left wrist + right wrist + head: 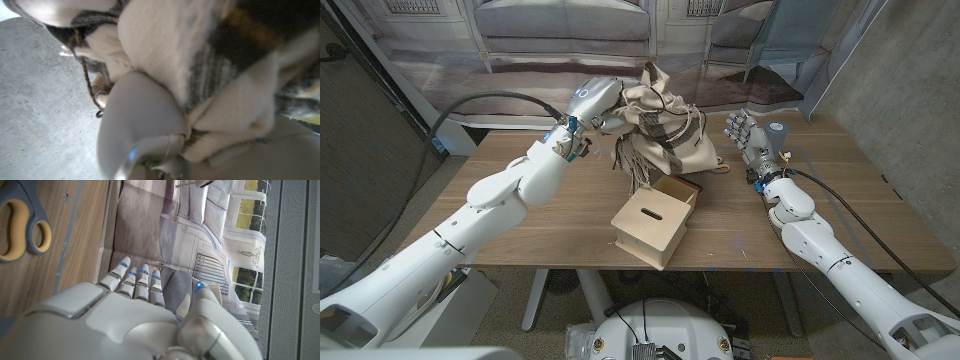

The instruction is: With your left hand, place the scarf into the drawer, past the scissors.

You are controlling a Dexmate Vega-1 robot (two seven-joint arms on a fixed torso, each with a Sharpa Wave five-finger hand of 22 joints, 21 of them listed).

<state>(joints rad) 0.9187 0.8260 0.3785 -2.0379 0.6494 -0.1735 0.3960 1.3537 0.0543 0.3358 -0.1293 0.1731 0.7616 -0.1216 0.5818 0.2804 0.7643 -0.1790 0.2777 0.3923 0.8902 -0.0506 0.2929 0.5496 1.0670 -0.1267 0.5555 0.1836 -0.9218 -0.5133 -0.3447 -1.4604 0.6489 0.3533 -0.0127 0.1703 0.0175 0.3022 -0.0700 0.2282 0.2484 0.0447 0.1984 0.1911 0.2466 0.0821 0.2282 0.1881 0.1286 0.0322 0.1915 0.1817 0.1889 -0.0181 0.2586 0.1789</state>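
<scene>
Head view: one scarf (660, 125) gripped aloft by left hand (595, 103) above one wooden drawer (658, 222) on table (520, 200). Right hand (748, 140) upright, released, fingers apart. One pair of scissors (20, 222) nearby.

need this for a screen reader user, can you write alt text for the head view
The robot's left hand holds a cream and brown plaid scarf bunched up above a small wooden box with an open drawer on a wooden table. The right hand stands apart at the table's right, fingers spread, holding nothing.
</scene>
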